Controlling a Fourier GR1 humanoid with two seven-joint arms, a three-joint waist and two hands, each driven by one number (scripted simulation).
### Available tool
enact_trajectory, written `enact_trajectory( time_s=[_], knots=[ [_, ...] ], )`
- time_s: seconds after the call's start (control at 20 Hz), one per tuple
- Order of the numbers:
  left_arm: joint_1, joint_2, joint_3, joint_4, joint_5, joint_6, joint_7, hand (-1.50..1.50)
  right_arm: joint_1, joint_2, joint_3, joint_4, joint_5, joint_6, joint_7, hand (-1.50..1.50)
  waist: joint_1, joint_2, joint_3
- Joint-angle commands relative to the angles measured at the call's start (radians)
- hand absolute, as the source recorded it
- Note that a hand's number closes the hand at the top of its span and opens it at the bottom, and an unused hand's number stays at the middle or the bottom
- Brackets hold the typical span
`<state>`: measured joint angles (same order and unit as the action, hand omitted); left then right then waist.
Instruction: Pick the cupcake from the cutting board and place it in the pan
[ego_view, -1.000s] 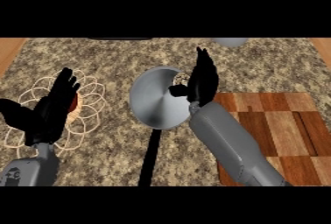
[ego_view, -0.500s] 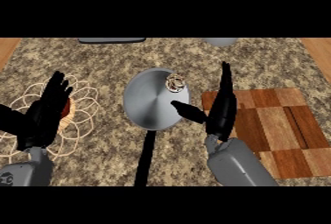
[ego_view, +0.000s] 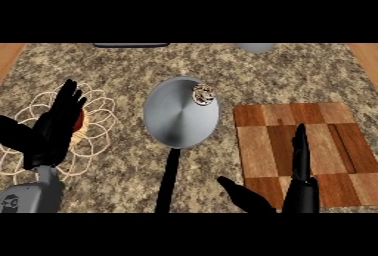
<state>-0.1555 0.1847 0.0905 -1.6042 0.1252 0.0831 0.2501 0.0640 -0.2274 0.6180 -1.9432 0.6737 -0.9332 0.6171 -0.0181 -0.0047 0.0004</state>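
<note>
The cupcake (ego_view: 203, 93) sits inside the grey pan (ego_view: 177, 115), against its upper right rim. The pan's black handle (ego_view: 168, 180) runs down toward the lower edge. The wooden cutting board (ego_view: 310, 145) lies to the right of the pan with nothing on it. My right hand (ego_view: 299, 172) is open at the lower right, fingers straight over the board's near left part, thumb spread left, holding nothing. My left hand (ego_view: 53, 127) rests open at the left, fingers up, over a wire basket.
A pale wire basket (ego_view: 96, 117) with something orange-red in it lies at the left under my left hand. A dark flat object (ego_view: 131, 45) and a grey rounded object (ego_view: 255, 47) sit at the counter's far edge. Wood strips border the stone counter at both sides.
My right hand has let go of the cupcake in the pan and drawn back down and right, off the pan and over the board. The left hand stayed in place.
</note>
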Motion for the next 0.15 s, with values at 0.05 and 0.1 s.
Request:
enact_trajectory(
  time_s=[0.05,0.1],
  knots=[
    [0.033,0.030,0.027,-0.060,0.014,-0.039,0.015,0.00,0.117,0.019,0.027,-0.023,0.043,-0.023,-0.057,-1.50,0.017,0.003,0.000],
    [-0.056,0.021,0.020,-0.043,0.009,-0.001,0.104,0.00,0.128,0.029,0.016,-0.054,0.075,-0.003,-0.032,-1.50,0.014,0.003,0.000]
  ],
)
